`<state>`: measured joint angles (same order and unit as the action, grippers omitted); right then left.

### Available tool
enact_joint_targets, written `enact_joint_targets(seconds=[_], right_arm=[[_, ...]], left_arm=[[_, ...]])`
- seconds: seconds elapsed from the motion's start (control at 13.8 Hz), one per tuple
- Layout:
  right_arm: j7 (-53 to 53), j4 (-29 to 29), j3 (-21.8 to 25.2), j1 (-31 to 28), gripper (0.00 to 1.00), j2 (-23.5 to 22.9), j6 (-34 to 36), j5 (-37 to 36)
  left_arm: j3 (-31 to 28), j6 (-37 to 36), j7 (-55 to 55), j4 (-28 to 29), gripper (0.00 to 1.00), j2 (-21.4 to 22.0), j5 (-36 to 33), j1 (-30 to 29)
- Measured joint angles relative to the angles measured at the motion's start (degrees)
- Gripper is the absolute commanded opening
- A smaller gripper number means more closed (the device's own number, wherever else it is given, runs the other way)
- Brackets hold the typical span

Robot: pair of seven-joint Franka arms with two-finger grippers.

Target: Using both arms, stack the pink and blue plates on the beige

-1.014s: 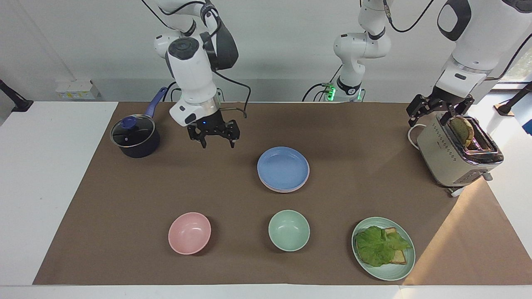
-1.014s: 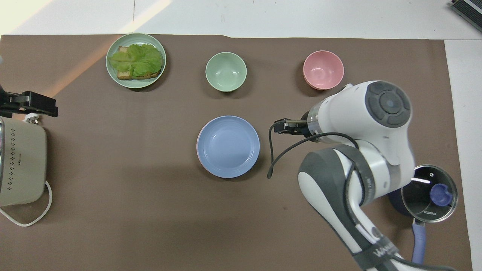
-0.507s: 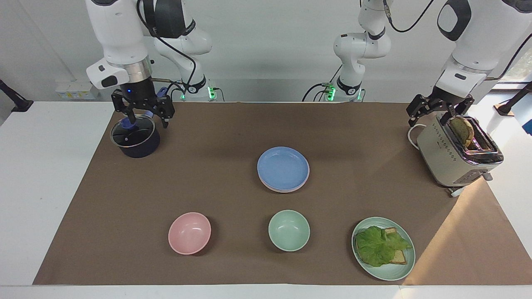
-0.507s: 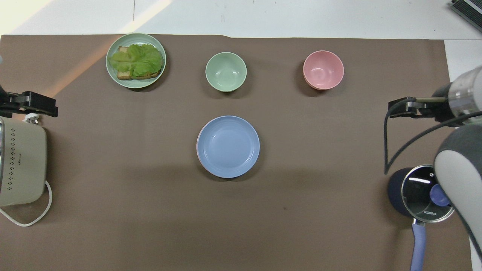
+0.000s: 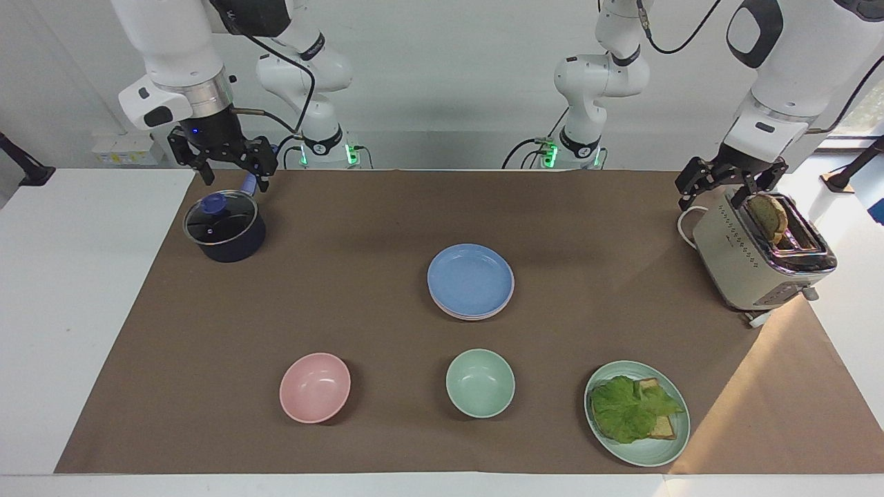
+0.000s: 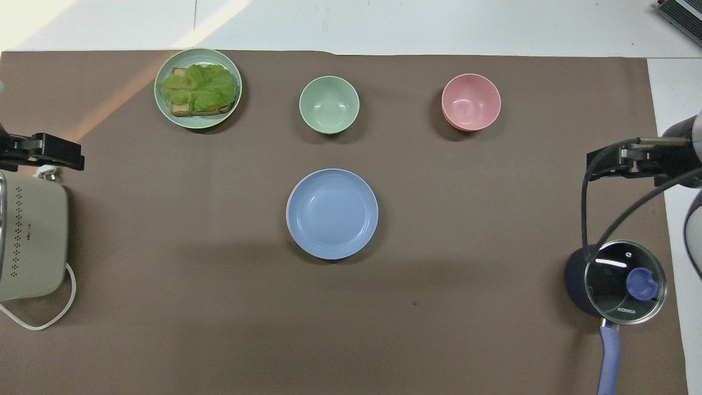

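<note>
Sitting mid-tabletop, the blue plate (image 5: pixel 470 277) topped a stack, so the job looked finished. Accordingly both arms hung clear with fingers released and empty: right gripper (image 5: pixel 219 162) over the saucepan (image 5: pixel 224 227), left gripper (image 5: pixel 726 183) above the toaster (image 5: pixel 757 263). Only the facing view showed a pale rim beneath; the overhead view showed a pink sliver (image 6: pixel 288 204); beige could not be made out.

blue plate (image 5: pixel 470 277) top of stack | pink plate (image 5: pixel 510 293) rim beneath | mid-mat, flat
</note>
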<state>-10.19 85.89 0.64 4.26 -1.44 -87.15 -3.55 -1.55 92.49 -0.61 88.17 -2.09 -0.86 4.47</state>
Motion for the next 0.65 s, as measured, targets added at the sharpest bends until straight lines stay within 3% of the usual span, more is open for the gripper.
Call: enact_joint_targets(seconds=[0.65], right_arm=[[0.0,0.4,0.0,0.0,1.00,0.1,1.1,0.4]], left_arm=[[0.0,0.0,0.0,0.0,1.00,0.0,0.0,0.0]])
